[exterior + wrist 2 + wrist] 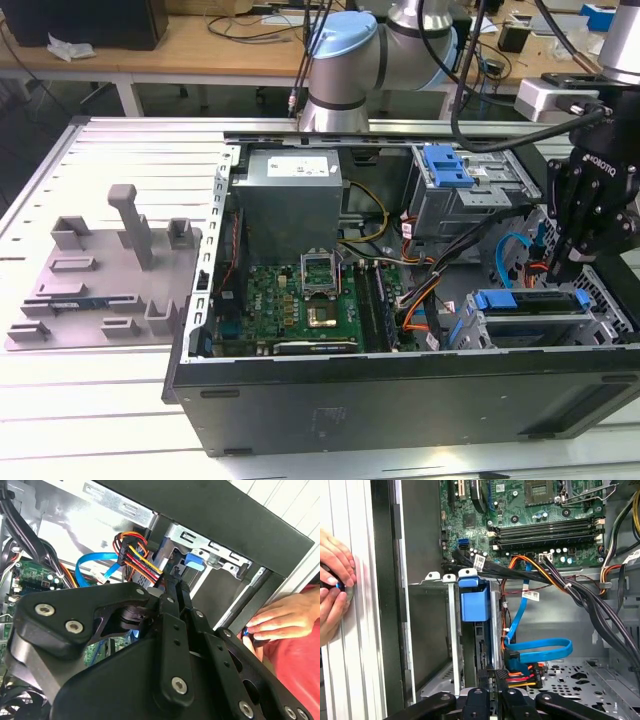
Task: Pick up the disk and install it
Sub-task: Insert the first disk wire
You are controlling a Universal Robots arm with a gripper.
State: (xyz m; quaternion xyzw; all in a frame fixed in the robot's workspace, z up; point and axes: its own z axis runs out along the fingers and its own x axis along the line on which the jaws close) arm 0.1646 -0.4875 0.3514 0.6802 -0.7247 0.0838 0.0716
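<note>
Installation looks to be in its closing stage, as I judge it. The disk (525,299) already lies in the drive cage (603,312) in the corner of the open computer case (400,390) at the exterior view's right, its bright blue carrier frame running along the top of the bay. In both wrist views the frame's blue tab sticks out at the cage mouth.

The gripper (570,262) hangs over the far end of that cage. Its black fingers (170,592) are drawn together with nothing visible between them, and their tips are down at the disk's cabled end. I cannot tell whether they press on it.

If the disk needs any more seating, it would want a straight push along the bay. It would also mean keeping off the blue data cable (540,647) and the orange and yellow power leads (525,677) bunched right beside the fingertips.

The case also holds a green motherboard (300,295) and a grey power supply (290,200). A second cage (480,195) sits further back with a bare blue bracket (445,165) on top.

Outside the case, a person's two hands hold a small black device at the slatted table (130,150).
</note>
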